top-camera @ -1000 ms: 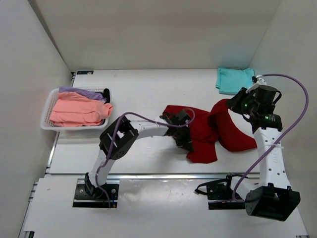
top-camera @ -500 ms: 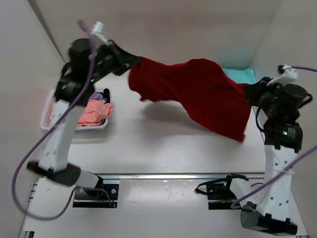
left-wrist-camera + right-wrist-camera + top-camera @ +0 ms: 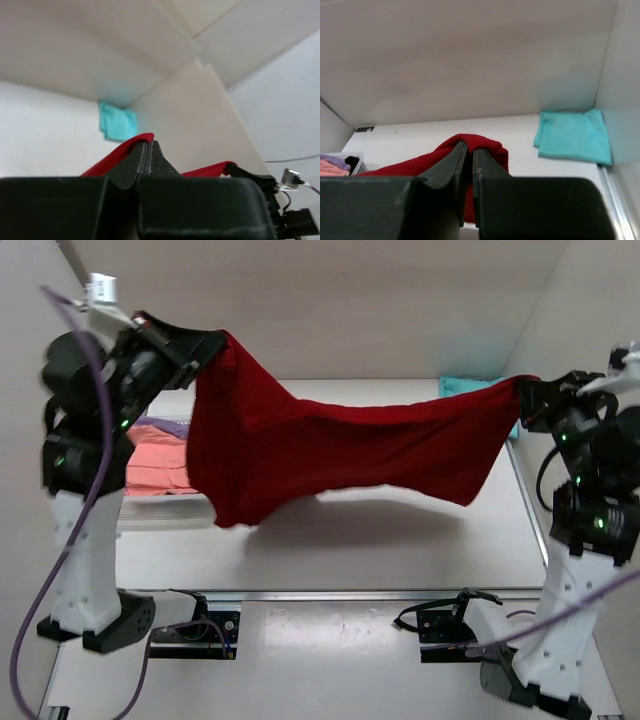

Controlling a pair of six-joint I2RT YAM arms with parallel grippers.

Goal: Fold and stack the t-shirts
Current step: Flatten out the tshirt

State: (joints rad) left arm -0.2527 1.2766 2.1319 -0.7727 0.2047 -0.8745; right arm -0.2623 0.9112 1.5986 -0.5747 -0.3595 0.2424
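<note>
The dark red t-shirt (image 3: pixel 330 445) hangs stretched in the air above the table between both arms. My left gripper (image 3: pixel 215 340), raised high at the left, is shut on one corner of it (image 3: pixel 142 138). My right gripper (image 3: pixel 522 395), raised at the right, is shut on the opposite corner (image 3: pixel 485 145). A folded teal t-shirt (image 3: pixel 575 135) lies flat at the back right corner of the table, partly hidden in the top view (image 3: pixel 465 387). The salmon pink t-shirt (image 3: pixel 155 465) and the lavender one (image 3: pixel 160 427) lie in the basket, partly hidden by the red cloth.
A white mesh basket (image 3: pixel 140 498) stands at the left edge of the table, under my left arm. White walls close the table (image 3: pixel 380 540) at the back and both sides.
Both arms have risen from the table and moved apart. The dark red t-shirt went from a crumpled heap on the table to hanging spread between the two grippers.
</note>
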